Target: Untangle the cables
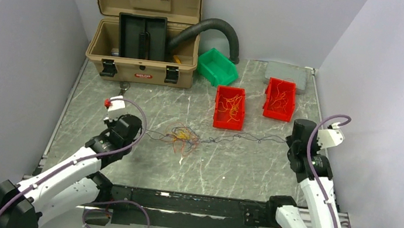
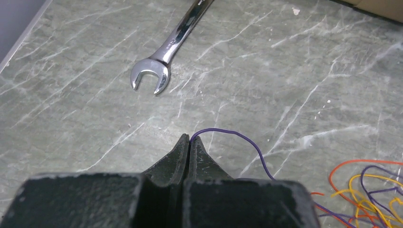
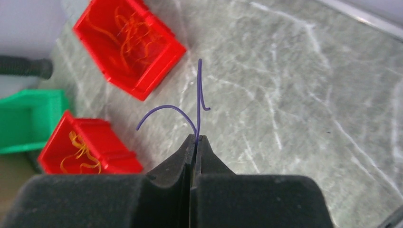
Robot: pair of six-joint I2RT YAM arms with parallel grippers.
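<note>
Tension is the danger: the left gripper [image 2: 189, 142] and right gripper [image 3: 196, 140], each with jaws pressed together on an end of one dark wire [image 1: 246, 137], could cinch the cables [image 1: 183, 138] knotted at centre of the top view, or lose the hair-thin strand.

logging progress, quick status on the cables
Left gripper shut on dark wire. Right gripper shut on dark wire too. Tangle mid-table between them. Wrench lies apart from it.
</note>
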